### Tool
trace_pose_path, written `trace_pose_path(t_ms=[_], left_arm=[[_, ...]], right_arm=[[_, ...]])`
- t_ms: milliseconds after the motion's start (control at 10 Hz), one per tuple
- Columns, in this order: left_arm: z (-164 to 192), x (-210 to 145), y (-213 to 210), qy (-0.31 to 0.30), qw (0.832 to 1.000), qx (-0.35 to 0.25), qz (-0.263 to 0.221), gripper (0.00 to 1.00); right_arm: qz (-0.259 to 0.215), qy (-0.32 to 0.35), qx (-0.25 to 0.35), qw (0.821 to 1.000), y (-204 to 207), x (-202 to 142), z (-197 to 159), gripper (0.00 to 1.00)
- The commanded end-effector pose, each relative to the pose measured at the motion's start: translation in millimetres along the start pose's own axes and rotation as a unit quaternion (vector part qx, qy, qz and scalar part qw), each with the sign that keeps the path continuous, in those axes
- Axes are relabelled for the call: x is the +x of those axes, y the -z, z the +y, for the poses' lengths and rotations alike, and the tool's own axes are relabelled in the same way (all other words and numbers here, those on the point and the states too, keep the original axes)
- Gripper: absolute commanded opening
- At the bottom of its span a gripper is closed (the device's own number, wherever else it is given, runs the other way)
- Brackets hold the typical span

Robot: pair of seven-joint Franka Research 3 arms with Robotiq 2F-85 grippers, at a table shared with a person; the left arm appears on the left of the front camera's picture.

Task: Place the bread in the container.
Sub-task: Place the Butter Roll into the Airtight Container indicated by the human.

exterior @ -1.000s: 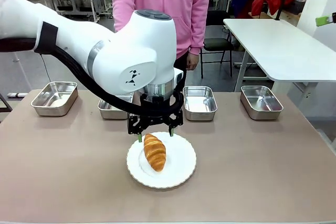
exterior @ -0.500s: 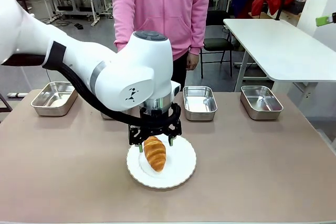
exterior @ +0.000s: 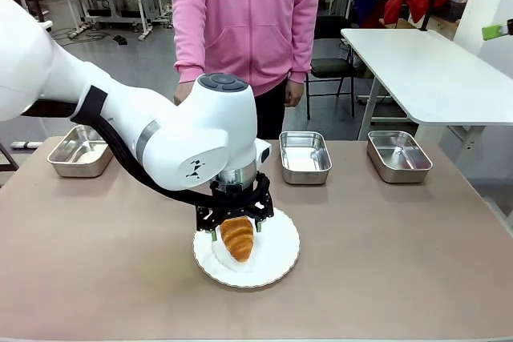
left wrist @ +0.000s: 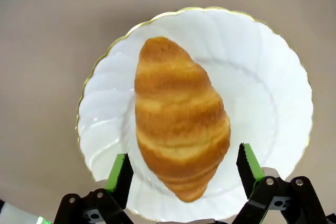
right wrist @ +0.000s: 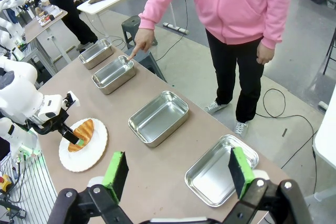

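Left end effector (left wrist: 181,169) open astride the bread (left wrist: 179,119), nothing gripped yet.

The bread lies on the white plate (exterior: 276,266) at the near middle of the surface (exterior: 401,262), with one green pad on each side of its near tapered end. Risk: closing on that narrow, sloped tip rather than the thick middle could let the bread squirt out or pivot and drop on the lift, and the soft crust could crush if squeezed hard. Fingertips sit close to the plate, so going lower could scrape or drag it. The person's hand (right wrist: 140,39) points at the second tray from the left (right wrist: 114,72), probably the target container; with four look-alike trays along the far side, a wrong pick is possible. Right end effector (right wrist: 178,174) is open, empty, well above the surface.
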State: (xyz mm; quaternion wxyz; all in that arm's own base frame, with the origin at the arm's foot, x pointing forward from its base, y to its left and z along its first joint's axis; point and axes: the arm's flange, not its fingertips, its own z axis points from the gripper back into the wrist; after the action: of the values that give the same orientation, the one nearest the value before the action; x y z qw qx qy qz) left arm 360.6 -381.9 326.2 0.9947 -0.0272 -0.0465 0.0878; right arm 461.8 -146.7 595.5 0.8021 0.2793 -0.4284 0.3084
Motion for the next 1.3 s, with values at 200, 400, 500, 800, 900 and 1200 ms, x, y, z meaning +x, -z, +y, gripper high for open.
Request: trace_pose_path(t_ms=[200,400,500,800,900,1200], left_arm=[[-0.2,10.1,20.8,0.0,1.0,0.004,-0.02,1.0],[-3.9,11.7,22.5,0.014,1.0,0.005,-0.008,1.0],[-3.6,11.4,20.6,0.011,1.0,0.0,-0.01,0.8],[-3.1,14.1,19.4,0.006,1.0,0.0,-0.012,0.74],[-4.0,14.4,19.2,0.005,1.0,0.0,-0.013,0.4],[-0.4,12.8,18.3,0.002,1.0,-0.003,-0.003,0.26]], right_arm=[[-0.005,-0.002,0.001,1.0,0.9,1.0,1.9,1.0],[-0.005,-0.002,0.001,1.0,0.9,1.0,1.9,1.0],[-0.005,-0.002,0.001,1.0,0.9,1.0,1.9,1.0],[-0.005,-0.002,0.001,1.0,0.9,1.0,1.9,1.0],[-0.005,-0.002,0.001,1.0,0.9,1.0,1.9,1.0],[-0.005,-0.002,0.001,1.0,0.9,1.0,1.9,1.0]])
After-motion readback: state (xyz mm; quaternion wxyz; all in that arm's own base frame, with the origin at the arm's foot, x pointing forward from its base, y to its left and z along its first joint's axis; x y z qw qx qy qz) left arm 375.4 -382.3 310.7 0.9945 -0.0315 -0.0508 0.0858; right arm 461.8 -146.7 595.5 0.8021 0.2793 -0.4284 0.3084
